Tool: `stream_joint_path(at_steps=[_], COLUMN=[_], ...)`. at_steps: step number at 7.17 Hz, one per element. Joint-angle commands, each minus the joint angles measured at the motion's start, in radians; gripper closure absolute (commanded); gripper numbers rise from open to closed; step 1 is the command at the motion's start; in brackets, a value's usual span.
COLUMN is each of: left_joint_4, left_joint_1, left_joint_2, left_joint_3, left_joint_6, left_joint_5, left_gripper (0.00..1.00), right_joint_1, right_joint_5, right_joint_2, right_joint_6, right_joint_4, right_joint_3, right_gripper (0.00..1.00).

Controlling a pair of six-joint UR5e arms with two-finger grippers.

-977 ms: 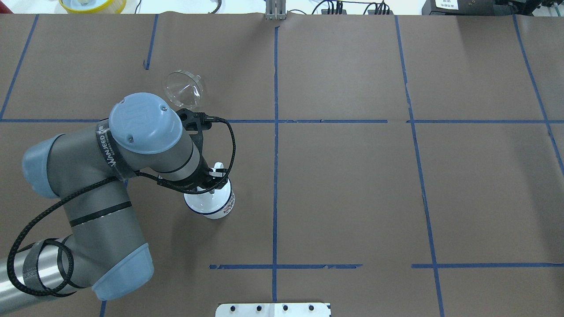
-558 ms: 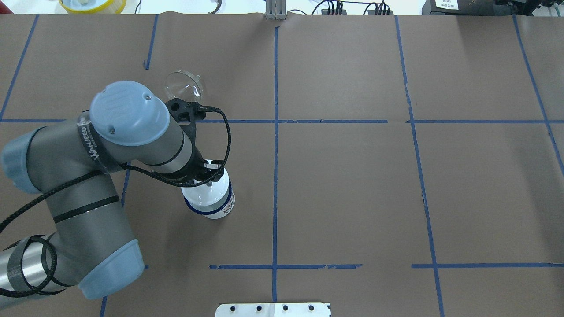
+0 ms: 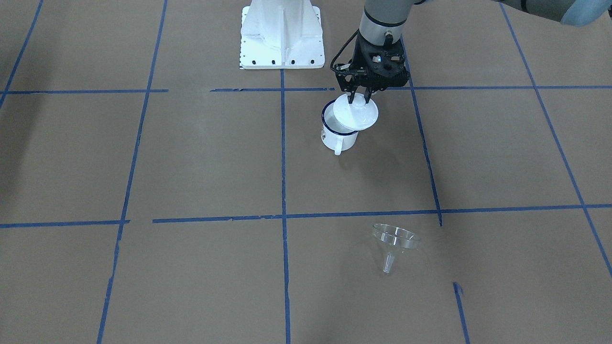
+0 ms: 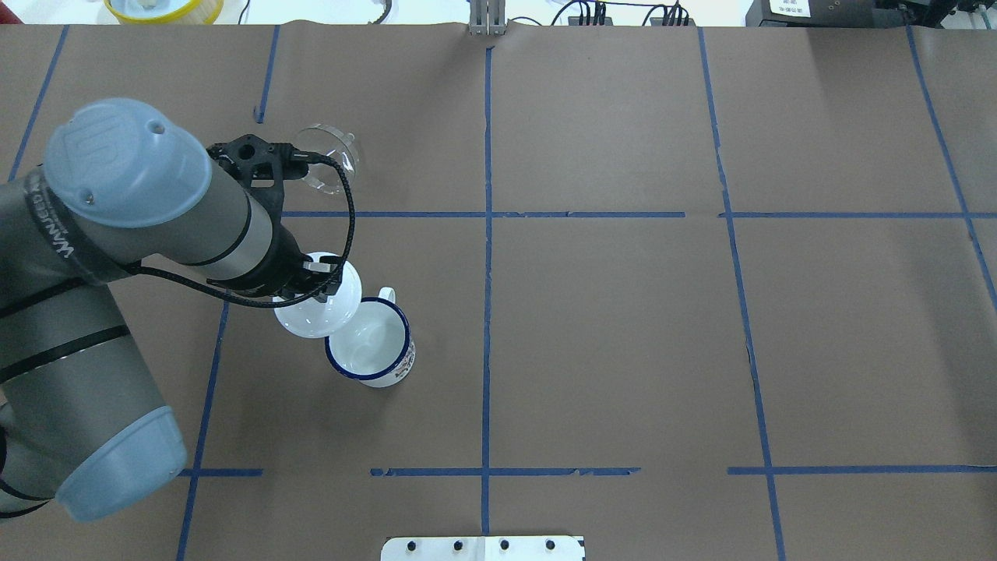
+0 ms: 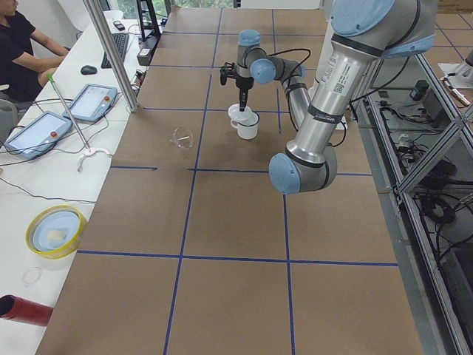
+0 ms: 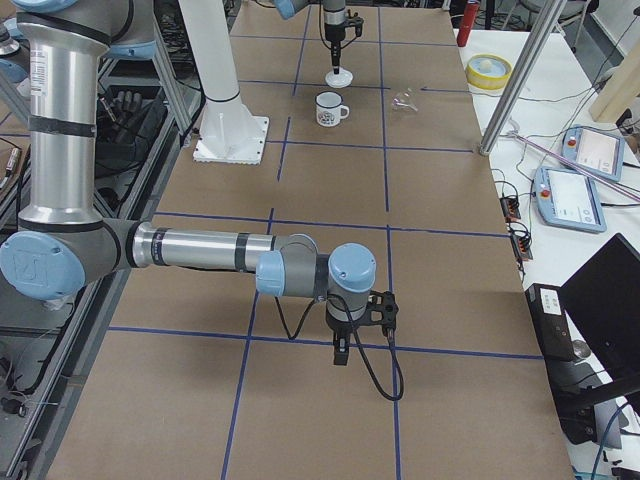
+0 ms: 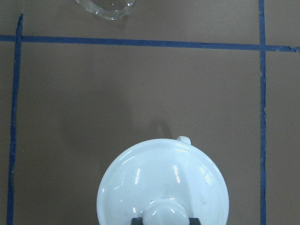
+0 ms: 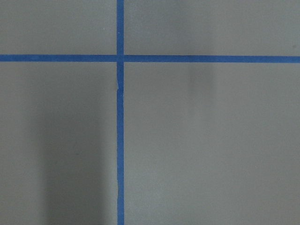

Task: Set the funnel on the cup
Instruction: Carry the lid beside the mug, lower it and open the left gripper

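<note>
The clear funnel (image 4: pixel 327 156) lies on its side on the brown table, far from the robot; it also shows in the front view (image 3: pixel 394 239) and at the top of the left wrist view (image 7: pixel 108 7). The white cup (image 4: pixel 370 343) with a dark blue rim stands upright and uncovered, its handle (image 3: pixel 338 145) toward the funnel's side. My left gripper (image 3: pixel 357 99) is shut on the knob of a round white lid (image 4: pixel 319 305) and holds it above and beside the cup, overlapping its rim. My right gripper (image 6: pixel 340 350) hangs over bare table far away; I cannot tell whether it is open or shut.
The white robot base plate (image 3: pixel 281 33) stands at the near table edge. Blue tape lines (image 4: pixel 487 234) divide the brown paper. A yellow bowl (image 4: pixel 163 8) sits beyond the far edge. Tablets and an operator (image 5: pixel 22 44) are at a side bench.
My left arm has lifted the lid off the cup and carried it to the left and slightly away. The cup now stands open. The funnel has not moved.
</note>
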Motion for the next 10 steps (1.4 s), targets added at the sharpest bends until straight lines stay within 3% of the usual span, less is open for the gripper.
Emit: stream_joint_path(at_steps=[1,2,3,7,8,9,10], left_joint_4=[-0.264,-0.466,-0.520,-0.511,-0.509,-0.509,-0.509], left_joint_1=[-0.005,-0.005,-0.003,0.006,0.009,0.009,0.007], left_joint_2=[0.231,0.346,0.359,0.295,0.292,0.269,0.258], left_joint_3=[0.000,0.044,0.090,0.181,0.189,0.210,0.216], left_joint_6=[0.025,0.023,0.023,0.026,0.026,0.026,0.026], left_joint_5=[0.073,0.076,0.076,0.075,0.073,0.073,0.073], left_gripper=[1.00,1.00,1.00,1.00,0.67,0.21,0.00], right_joint_1=[0.000,0.000,0.000,0.000,0.000,0.000,0.000], right_joint_5=[0.000,0.000,0.000,0.000,0.000,0.000,0.000], right_joint_2=[0.000,0.000,0.000,0.000,0.000,0.000,0.000], right_joint_6=[0.000,0.000,0.000,0.000,0.000,0.000,0.000], right_joint_4=[0.000,0.000,0.000,0.000,0.000,0.000,0.000], right_joint_3=[0.000,0.000,0.000,0.000,0.000,0.000,0.000], right_gripper=[0.00,0.00,0.00,0.00,0.00,0.00,0.00])
